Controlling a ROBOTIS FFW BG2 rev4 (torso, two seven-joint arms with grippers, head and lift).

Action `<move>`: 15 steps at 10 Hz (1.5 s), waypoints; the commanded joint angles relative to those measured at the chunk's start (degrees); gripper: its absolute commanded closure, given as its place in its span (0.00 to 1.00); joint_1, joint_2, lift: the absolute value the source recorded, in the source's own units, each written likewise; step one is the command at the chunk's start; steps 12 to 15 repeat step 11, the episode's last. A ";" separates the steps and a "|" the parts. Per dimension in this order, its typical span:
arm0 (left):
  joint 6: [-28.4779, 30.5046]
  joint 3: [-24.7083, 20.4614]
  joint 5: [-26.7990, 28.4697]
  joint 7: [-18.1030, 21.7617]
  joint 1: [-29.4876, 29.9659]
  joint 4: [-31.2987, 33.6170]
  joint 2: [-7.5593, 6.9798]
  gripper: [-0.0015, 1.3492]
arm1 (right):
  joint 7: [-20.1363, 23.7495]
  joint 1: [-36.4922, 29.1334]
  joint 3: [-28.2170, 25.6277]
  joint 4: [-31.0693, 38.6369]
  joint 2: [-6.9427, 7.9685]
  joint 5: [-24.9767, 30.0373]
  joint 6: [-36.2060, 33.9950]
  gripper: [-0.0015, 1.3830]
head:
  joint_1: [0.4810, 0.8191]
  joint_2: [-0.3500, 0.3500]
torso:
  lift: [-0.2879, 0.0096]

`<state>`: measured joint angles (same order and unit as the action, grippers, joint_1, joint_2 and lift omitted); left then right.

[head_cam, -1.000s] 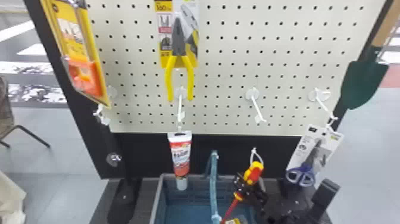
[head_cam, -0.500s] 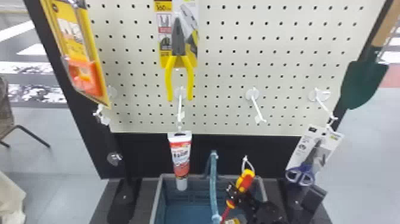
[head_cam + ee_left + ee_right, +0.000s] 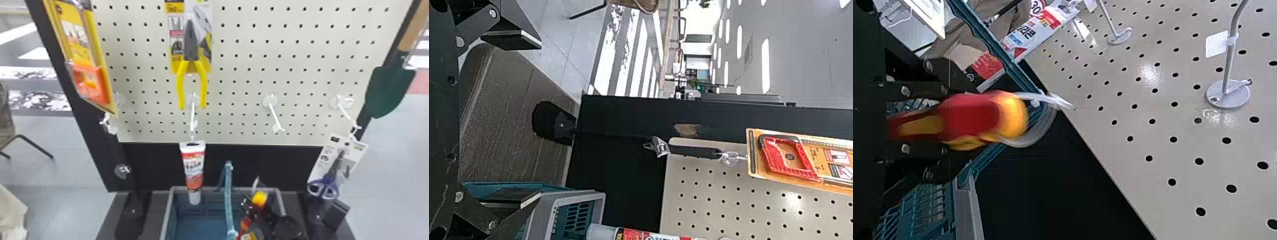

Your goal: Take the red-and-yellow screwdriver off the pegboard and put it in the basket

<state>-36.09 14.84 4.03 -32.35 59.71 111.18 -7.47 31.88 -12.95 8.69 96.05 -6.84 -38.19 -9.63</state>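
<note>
The right gripper is letting go of the red-and-yellow screwdriver over the right side of the basket. Keep right of the basket's tall handle, stay low and finish letting go gently.

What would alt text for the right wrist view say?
The robot's right gripper is letting go of a red-and-yellow screwdriver's handle, a pale loop at its end. Beyond are the basket, a tube and the pegboard.

Basket below pegboard (scissors right)
</note>
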 commanded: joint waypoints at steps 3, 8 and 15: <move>-0.03 0.01 0.01 0.00 0.00 -0.01 0.09 0.18 | 0.47 0.25 0.01 -0.07 -0.02 0.05 1.46 0.10 | 0.20 0.50 | 0.63; -0.12 0.01 0.10 0.00 0.12 -0.01 0.00 0.18 | 0.47 0.37 0.01 0.07 -0.10 0.05 1.28 0.12 | 0.20 0.50 | 0.63; -0.12 0.01 0.01 0.00 0.12 -0.01 0.00 0.18 | 0.47 0.37 0.01 0.35 -0.19 0.40 1.28 0.12 | 0.20 0.50 | 0.63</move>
